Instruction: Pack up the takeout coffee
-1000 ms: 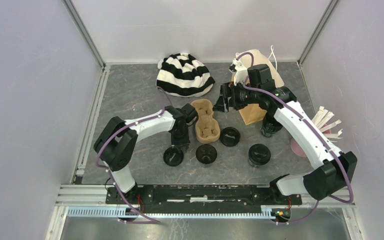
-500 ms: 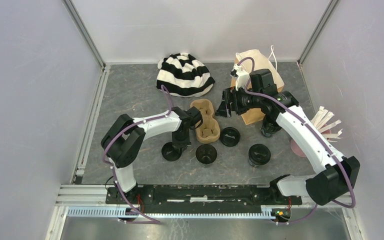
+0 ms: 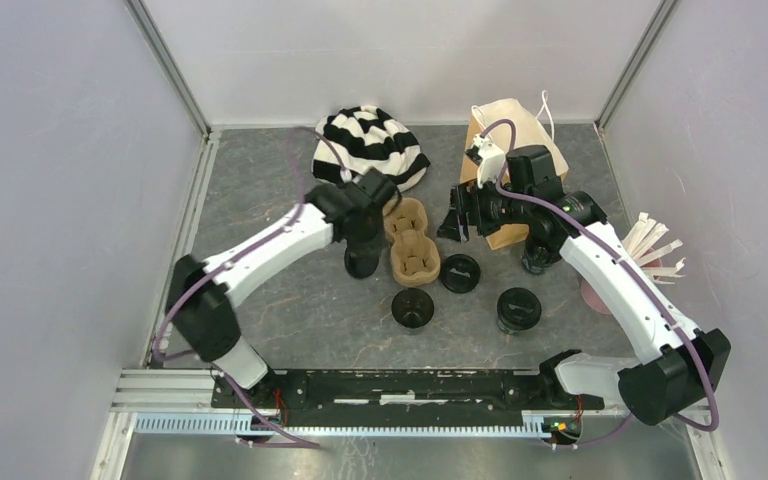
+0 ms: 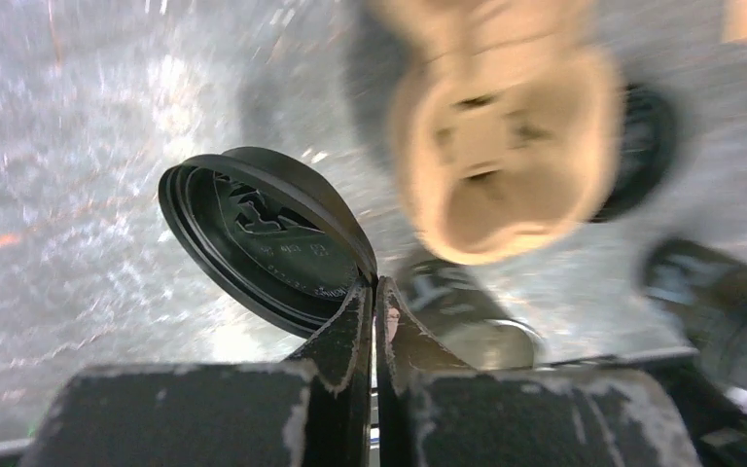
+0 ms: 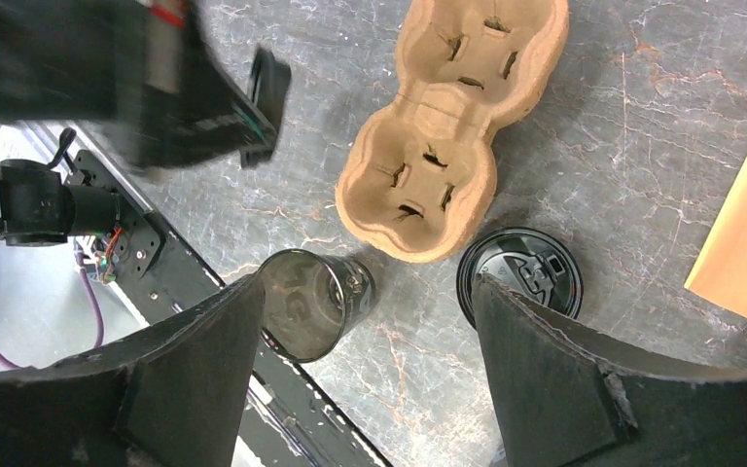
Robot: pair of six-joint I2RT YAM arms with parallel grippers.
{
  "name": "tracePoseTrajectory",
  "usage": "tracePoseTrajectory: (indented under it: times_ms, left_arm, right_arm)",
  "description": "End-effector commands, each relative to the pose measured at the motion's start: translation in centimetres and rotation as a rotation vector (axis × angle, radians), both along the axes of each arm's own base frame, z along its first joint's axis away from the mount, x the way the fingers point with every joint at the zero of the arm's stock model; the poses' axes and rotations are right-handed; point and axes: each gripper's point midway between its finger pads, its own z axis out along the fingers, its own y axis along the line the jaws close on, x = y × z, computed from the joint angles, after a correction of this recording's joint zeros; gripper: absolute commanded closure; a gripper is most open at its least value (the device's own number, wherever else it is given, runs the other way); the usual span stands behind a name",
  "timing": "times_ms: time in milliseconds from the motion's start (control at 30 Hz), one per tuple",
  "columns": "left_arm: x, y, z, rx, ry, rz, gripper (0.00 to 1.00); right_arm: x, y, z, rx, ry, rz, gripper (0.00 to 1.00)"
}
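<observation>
My left gripper (image 4: 372, 284) is shut on the rim of a flat black lid (image 4: 263, 243), which hangs tilted above the table. From above, that lid (image 3: 362, 262) shows just left of the brown cardboard carrier (image 3: 410, 243). An open black coffee cup (image 3: 413, 308) stands in front of the carrier, also seen as the cup (image 5: 311, 304) in the right wrist view. A second lid (image 3: 459, 273) lies beside it, and another black cup (image 3: 518, 309) stands further right. My right gripper (image 3: 457, 212) hovers open and empty over the table, by the brown paper bag (image 3: 508, 232).
A black-and-white striped hat (image 3: 368, 148) lies at the back. A pink cup with white sticks (image 3: 650, 250) is at the right wall. Another dark cup (image 3: 540, 258) sits half hidden under the right arm. The carrier (image 5: 447, 126) has both pockets empty.
My left gripper closed on the lid at the front left, lifted it off the table and swung back toward the carrier. The right arm barely shifted.
</observation>
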Motion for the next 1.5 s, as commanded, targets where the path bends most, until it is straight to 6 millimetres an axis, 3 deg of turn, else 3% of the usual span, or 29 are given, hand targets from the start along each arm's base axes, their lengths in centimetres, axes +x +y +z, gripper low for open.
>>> tracePoseTrajectory:
  times_ms: [0, 100, 200, 267, 433, 500, 700, 800, 967, 1067, 1300, 1467]
  left_arm:
    - [3.0, -1.4, 12.8, -0.289, -0.28, -0.073, 0.98]
    - [4.5, -1.6, 21.9, -0.59, -0.466, -0.093, 0.98]
    - [4.7, -0.5, 32.0, -0.974, -0.685, -0.131, 0.98]
    - [3.6, 0.3, 37.3, -1.171, -0.794, -0.19, 0.98]
    - [0.1, 0.2, 45.0, -1.549, -0.884, -0.41, 0.98]
    - [-1.2, 0.3, 46.6, -1.653, -0.909, -0.5, 0.98]
    - [-3.8, 1.3, 48.8, -1.871, -0.861, -0.635, 0.98]
    - [-4.0, 1.2, 48.4, -1.895, -0.837, -0.65, 0.98]
    - [-3.9, 0.5, 47.3, -1.884, -0.795, -0.657, 0.98]
    - [-3.9, 0.0, 46.5, -1.88, -0.768, -0.66, 0.98]
    - [-3.5, -0.8, 44.5, -1.853, -0.724, -0.645, 0.98]
    - [-3.2, -1.0, 43.7, -1.848, -0.708, -0.641, 0.98]
  right_arm:
    - [0.4, 0.3, 2.8, 0.047, -0.087, 0.01, 0.15]
    - [0.2, 1.8, 5.8, 0.168, -0.109, 0.039, 0.14]
    - [-0.7, 3.9, 11.1, 0.408, -0.14, 0.088, 0.13]
    - [-1.4, 4.6, 15.2, 0.599, -0.168, 0.116, 0.11]
    - [-1.9, 3.7, 22.8, 0.904, -0.187, 0.145, 0.02]
    - [-1.9, 3.9, 24.7, 0.98, -0.156, 0.157, 0.02]
    - [-1.9, 3.0, 28.8, 1.266, -0.048, 0.156, 0.02]
    - [-1.5, 2.5, 30.0, 1.389, 0.038, 0.149, 0.02]
    - [-0.7, 2.9, 32.0, 1.447, 0.057, 0.159, 0.02]
    - [0.2, 4.2, 31.8, 1.396, 0.067, 0.149, 0.07]
    - [0.0, 5.8, 32.2, 1.334, 0.034, 0.183, 0.18]
    - [-0.4, 6.5, 30.8, 1.293, 0.057, 0.182, 0.29]
